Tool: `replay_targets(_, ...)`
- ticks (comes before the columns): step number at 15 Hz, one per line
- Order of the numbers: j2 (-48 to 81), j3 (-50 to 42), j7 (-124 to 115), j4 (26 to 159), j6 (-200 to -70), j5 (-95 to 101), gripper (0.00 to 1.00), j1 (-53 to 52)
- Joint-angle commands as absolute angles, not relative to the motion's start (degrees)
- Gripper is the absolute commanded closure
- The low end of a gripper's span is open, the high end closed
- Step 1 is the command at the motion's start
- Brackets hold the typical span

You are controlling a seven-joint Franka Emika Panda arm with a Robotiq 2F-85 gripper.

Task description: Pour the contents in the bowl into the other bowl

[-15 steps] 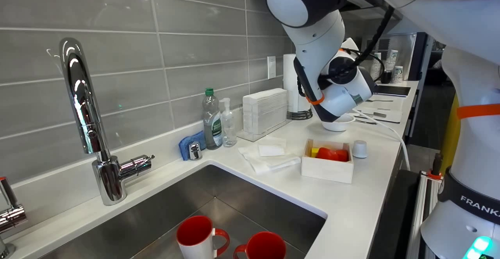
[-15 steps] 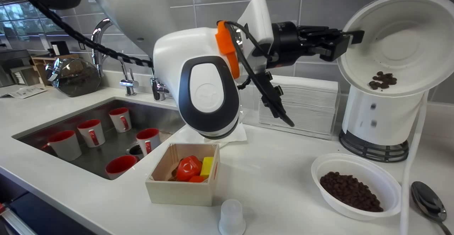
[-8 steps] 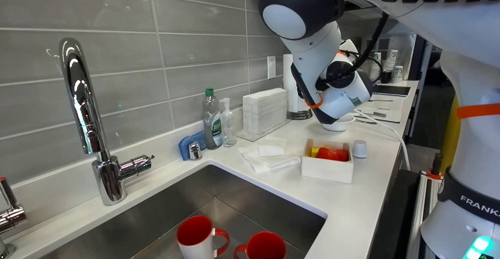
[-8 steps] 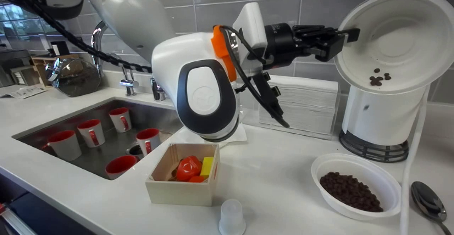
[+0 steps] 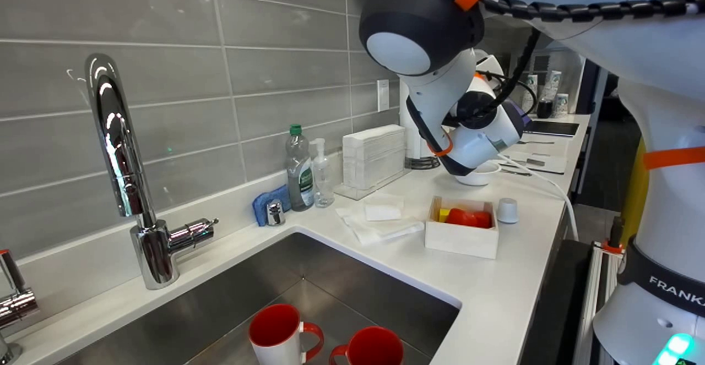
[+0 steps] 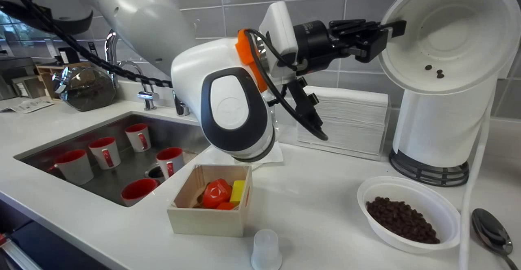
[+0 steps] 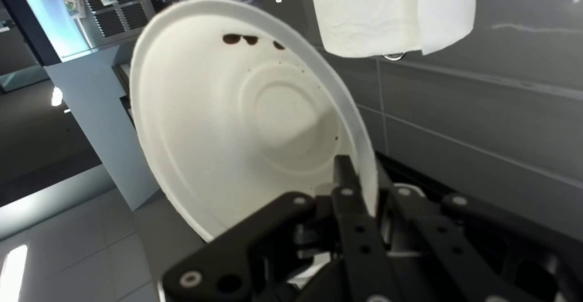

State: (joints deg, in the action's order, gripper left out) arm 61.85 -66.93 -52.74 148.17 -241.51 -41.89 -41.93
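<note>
My gripper [image 6: 388,38] is shut on the rim of a white bowl [image 6: 447,29], high above the counter at the right. This bowl is tipped on its side with its opening facing the camera. Three dark brown chips still cling inside near its lower wall; they also show in the wrist view, where the rim runs between the fingers [image 7: 364,170] of the white bowl [image 7: 218,110]. The other bowl, also white [image 6: 441,213], stands upright on the counter below, with a heap of dark brown chips [image 6: 401,221]. It is partly hidden behind the arm in an exterior view [image 5: 479,175].
A paper towel roll [image 6: 441,131] stands close behind both bowls. A white cable [image 6: 472,188] and a spoon [image 6: 490,229] are right of the lower bowl. A wooden box [image 6: 207,223], a translucent cup [image 6: 266,249], a napkin stack [image 6: 346,119] and a sink with mugs [image 6: 103,154] lie leftward.
The gripper and held bowl have moved slightly up and left in an exterior view. Fewer chips are in the held bowl now; dark blurs of falling chips showed in the earlier frames.
</note>
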Motion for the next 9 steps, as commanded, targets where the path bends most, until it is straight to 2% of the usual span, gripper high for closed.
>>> replay_targets(1,67.8,-68.7,-57.6,148.5,-242.9,-44.4,1.00,-43.1)
replay_targets(6,64.1,-67.1,-55.8,149.6,-241.5,-41.7,1.00,-41.5)
replay_targets(7,54.3,-62.7,-45.9,148.1,-246.1,-41.6,1.00,-36.8)
replay_targets(8,61.5,-67.3,-53.8,150.0,-239.8,-38.7,1.00,-41.3)
replay_targets(9,51.4,-63.1,-44.4,148.4,-244.0,-38.4,1.00,-36.7)
